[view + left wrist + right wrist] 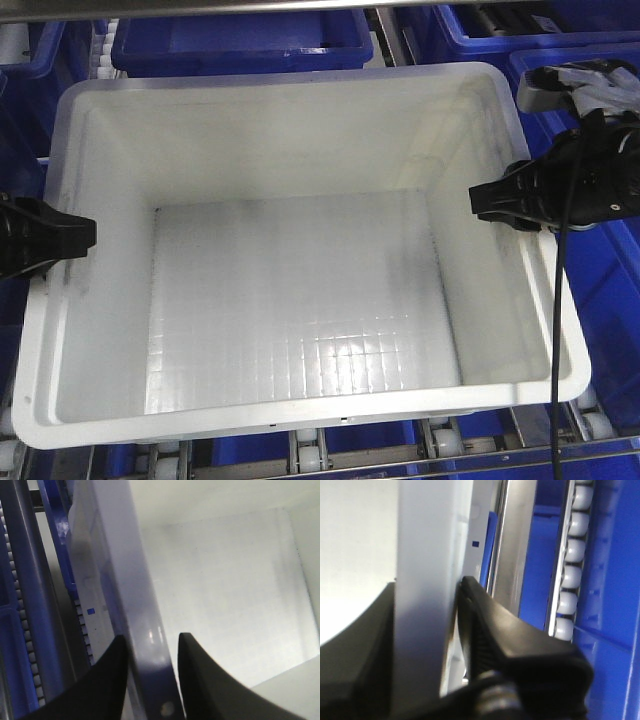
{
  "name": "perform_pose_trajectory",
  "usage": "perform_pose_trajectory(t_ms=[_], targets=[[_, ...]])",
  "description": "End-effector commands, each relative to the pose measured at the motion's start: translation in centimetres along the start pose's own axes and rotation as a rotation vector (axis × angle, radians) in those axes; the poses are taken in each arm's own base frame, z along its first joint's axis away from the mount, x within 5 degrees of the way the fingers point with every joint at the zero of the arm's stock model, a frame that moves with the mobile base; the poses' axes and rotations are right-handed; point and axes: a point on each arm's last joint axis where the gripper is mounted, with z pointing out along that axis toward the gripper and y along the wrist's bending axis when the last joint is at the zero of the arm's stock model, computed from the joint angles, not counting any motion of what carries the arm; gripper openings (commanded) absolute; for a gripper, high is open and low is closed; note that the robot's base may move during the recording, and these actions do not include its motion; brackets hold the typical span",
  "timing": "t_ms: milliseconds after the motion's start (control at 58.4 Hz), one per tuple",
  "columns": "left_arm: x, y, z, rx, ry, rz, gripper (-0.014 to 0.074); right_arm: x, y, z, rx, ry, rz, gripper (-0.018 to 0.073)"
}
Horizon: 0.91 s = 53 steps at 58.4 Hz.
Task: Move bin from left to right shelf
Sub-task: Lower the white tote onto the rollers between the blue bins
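Note:
A large empty white bin (300, 300) fills the front view, resting on roller rails. My left gripper (60, 240) is shut on the bin's left rim (145, 630), one black finger on each side of the wall. My right gripper (500, 200) is shut on the bin's right rim (425, 580), one finger inside the bin and one outside. The bin's inside floor shows a fine grid pattern (230, 590).
Blue bins stand behind (240, 45), to the right (610, 290) and to the left (20, 130). Roller rails run under the front edge (310, 455) and beside the bin (570, 555). A metal shelf post (510, 545) stands close to the right rim.

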Motion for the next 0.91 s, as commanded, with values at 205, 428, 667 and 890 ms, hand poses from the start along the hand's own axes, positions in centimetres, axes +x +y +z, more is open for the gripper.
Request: perform_pose_trajectory(t_ms=[205, 428, 667, 890], targets=[[-2.02, -1.18, -1.58, 0.058, -0.172, -0.001, -0.0006, -1.95, 1.26, -2.02, -0.069, -0.159, 0.027, -0.0004], [-2.08, -1.17, -1.59, 0.056, -0.178, -0.001, -0.0004, -1.97, 1.25, -2.02, -0.068, -0.162, 0.026, -0.0004], [-2.16, -1.16, -1.60, 0.055, -0.187, -0.002, 0.0034, -1.94, 1.13, -2.01, -0.053, -0.159, 0.011, 0.0014], [-2.27, -1.13, -1.63, 0.052, -0.200, -0.001, 0.0129, -1.94, 1.13, -2.01, -0.053, -0.159, 0.011, 0.0099]])
